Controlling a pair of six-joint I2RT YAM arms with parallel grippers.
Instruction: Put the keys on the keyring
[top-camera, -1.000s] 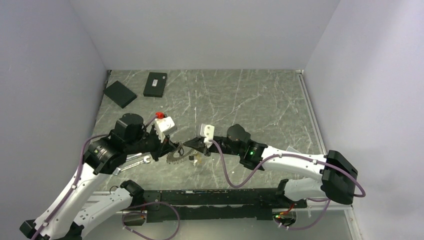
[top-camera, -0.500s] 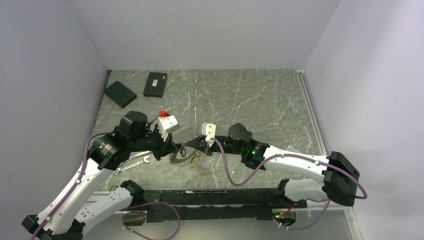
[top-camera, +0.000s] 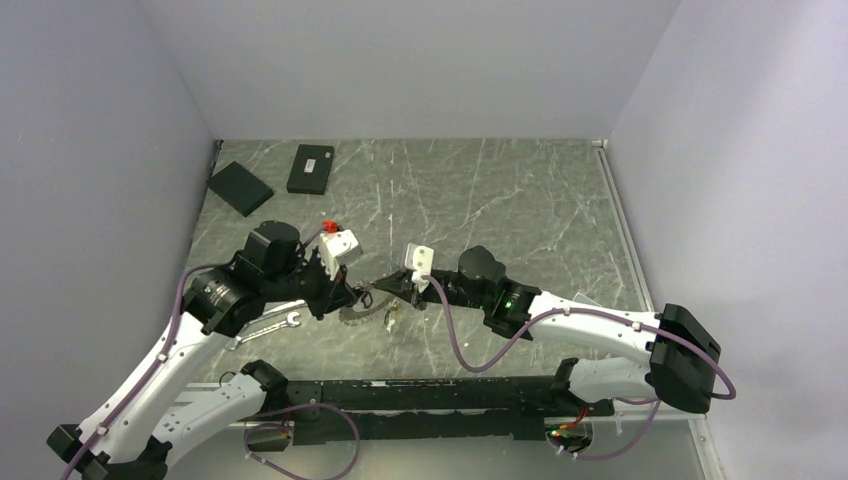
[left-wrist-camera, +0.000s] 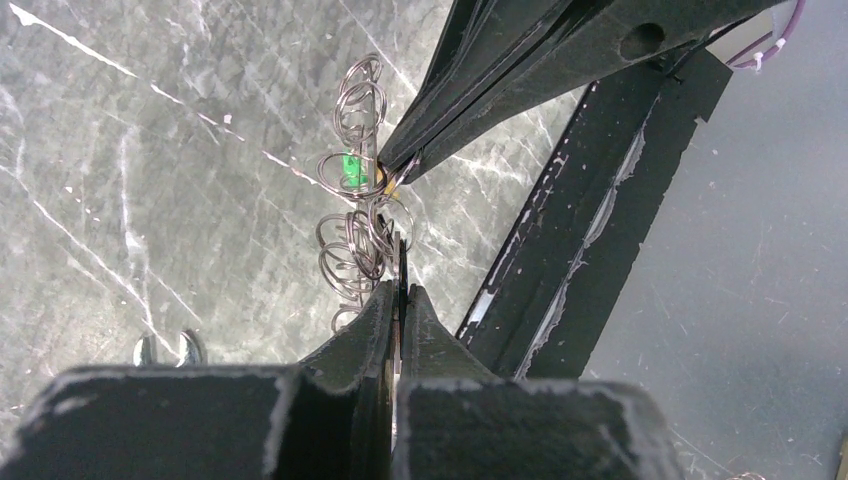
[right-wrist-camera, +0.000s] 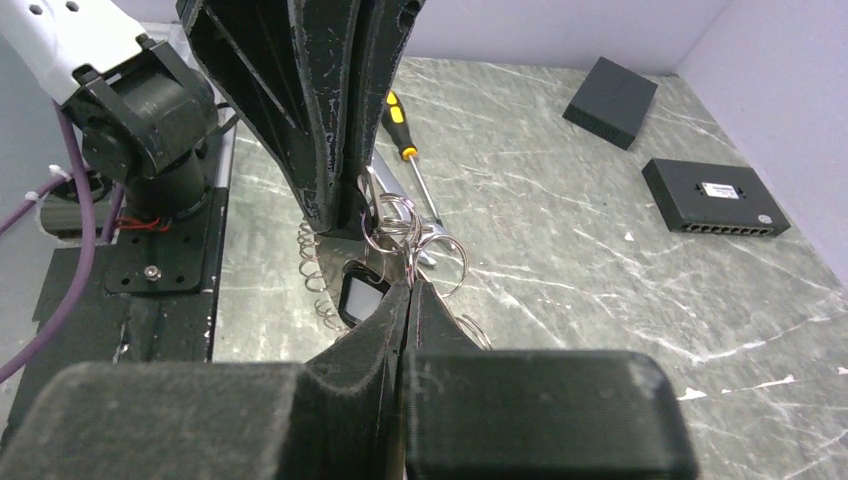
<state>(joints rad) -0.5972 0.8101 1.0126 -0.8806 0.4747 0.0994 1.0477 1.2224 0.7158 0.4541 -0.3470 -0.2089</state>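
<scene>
Clamping shut on the keyring (top-camera: 355, 314), left gripper (left-wrist-camera: 400, 295) and right gripper (left-wrist-camera: 390, 178) hold a light, stiff, probably slippery wire; grip bare ring between the dangling keys (left-wrist-camera: 352, 262)

Lab cell: plain white walls (top-camera: 400, 70)

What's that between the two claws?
The keyring, a bunch of thin wire loops with a green tag, pinched by left claw and right claw; left wrist view shows it.
</scene>
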